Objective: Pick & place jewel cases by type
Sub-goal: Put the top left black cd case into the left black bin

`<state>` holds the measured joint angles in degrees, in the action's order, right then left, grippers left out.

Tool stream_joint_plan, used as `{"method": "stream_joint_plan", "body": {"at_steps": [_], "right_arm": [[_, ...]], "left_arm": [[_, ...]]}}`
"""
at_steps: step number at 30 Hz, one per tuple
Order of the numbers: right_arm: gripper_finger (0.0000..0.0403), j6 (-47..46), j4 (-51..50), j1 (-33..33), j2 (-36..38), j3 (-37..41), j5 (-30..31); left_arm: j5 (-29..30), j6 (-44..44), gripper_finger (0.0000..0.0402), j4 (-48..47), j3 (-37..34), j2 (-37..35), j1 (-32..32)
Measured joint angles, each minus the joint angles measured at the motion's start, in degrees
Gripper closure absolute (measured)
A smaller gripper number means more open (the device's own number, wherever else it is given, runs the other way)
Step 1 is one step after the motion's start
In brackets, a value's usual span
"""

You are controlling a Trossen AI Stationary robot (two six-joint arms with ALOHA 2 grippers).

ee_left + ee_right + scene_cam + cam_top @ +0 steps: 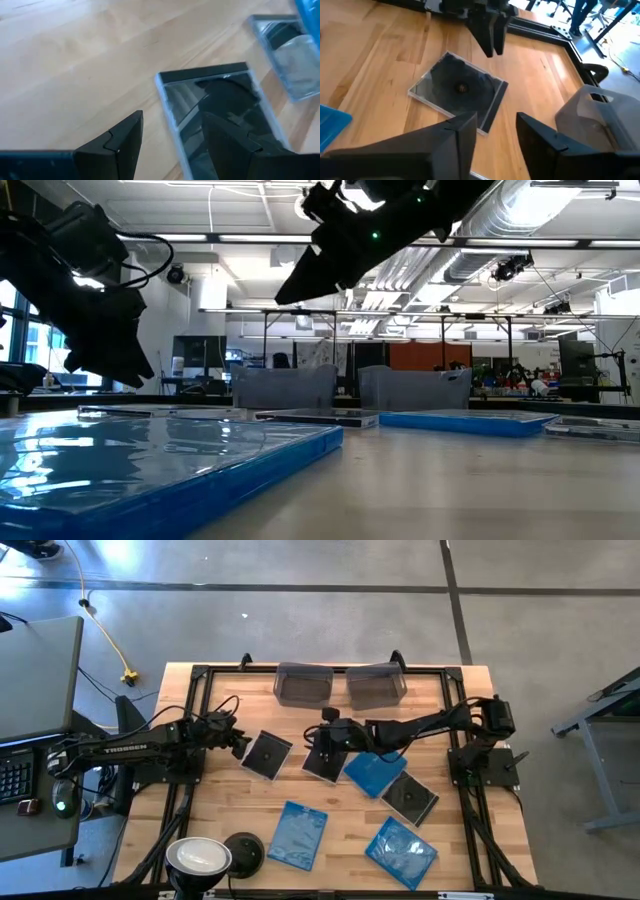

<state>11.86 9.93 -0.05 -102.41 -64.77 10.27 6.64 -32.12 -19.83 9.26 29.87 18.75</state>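
Observation:
Three dark jewel cases lie flat on the wooden table: one left of centre [268,754] [457,92] [220,107], one at centre [322,764], one further right [411,799]. Three blue cases also lie flat: one beside the centre dark case [373,772] and two near the front edge [299,835] [402,851]. My left gripper [243,745] [172,145] hovers open at the left dark case's left side, with nothing between its fingers. My right gripper [322,732] [496,132] hangs open above the centre dark case, pointing toward the left one.
Two smoky-grey bins [303,685] [376,687] stand side by side at the far edge. A round white lamp head [198,858] and a black round base [243,850] sit at the near left corner. Black frame rails [455,720] run along the table's sides.

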Motion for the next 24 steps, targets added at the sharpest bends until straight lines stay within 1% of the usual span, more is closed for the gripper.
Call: {"method": "stream_joint_plan", "body": {"at_steps": [4,7,9,11,14,19,21,24], "right_arm": [[0.0213,-0.6,1.5,0.0,0.0,0.0,-0.6],[0.0180,-4.6,4.0,0.0,-1.0,0.0,-1.6],[0.0167,-7.0,5.7,0.1,-3.0,0.0,-1.6],[0.0163,-8.9,7.4,0.7,-5.6,0.0,-0.3],[0.0168,-11.9,10.6,1.5,-9.6,0.0,3.1],[0.0183,-14.7,11.4,2.2,-14.0,-1.6,2.2],[0.0188,-14.1,11.1,2.7,-16.0,-3.4,2.2],[0.0191,-14.3,8.1,3.2,-19.0,-7.6,1.3]], "left_arm": [[-0.1,-0.5,0.0200,0.3,0.0,0.0,0.0],[-0.4,-6.9,0.0200,0.2,0.0,0.0,0.0],[-1.7,-10.6,0.0200,0.2,0.0,0.0,0.0],[-3.3,-11.9,0.0200,0.1,0.0,0.0,0.0],[-4.5,-13.2,0.0200,-0.2,0.0,0.0,0.0],[-4.6,-16.0,0.0200,-0.2,0.0,0.0,0.0],[-4.6,-15.9,0.0200,-0.2,0.0,0.0,0.0],[-4.6,-15.8,0.0200,-0.1,0.0,0.0,0.0]]}}
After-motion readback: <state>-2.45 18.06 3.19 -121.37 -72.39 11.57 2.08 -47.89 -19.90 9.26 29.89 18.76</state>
